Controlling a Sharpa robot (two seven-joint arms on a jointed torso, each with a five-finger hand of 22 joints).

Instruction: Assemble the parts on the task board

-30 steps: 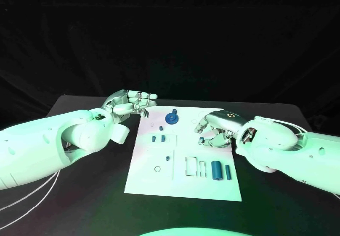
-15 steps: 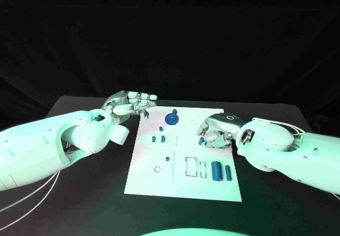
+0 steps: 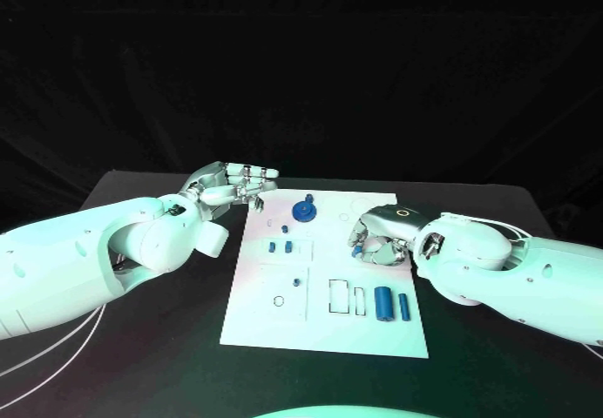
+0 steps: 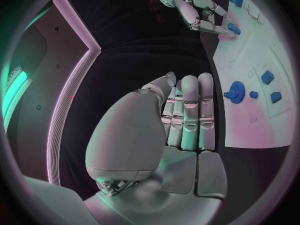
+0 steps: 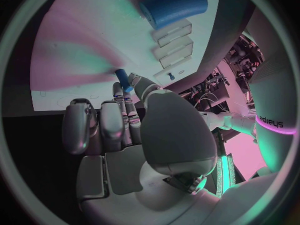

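Nearest on the board, two blue cylinders lie loose beside unfilled outlined slots, so most of the assembly looks undone. Mid-board, the right hand pinches a small blue peg in its fingertips just above the surface. Farther off, the left hand hovers off the far corner, fingers together, holding nothing, near the seated gear.
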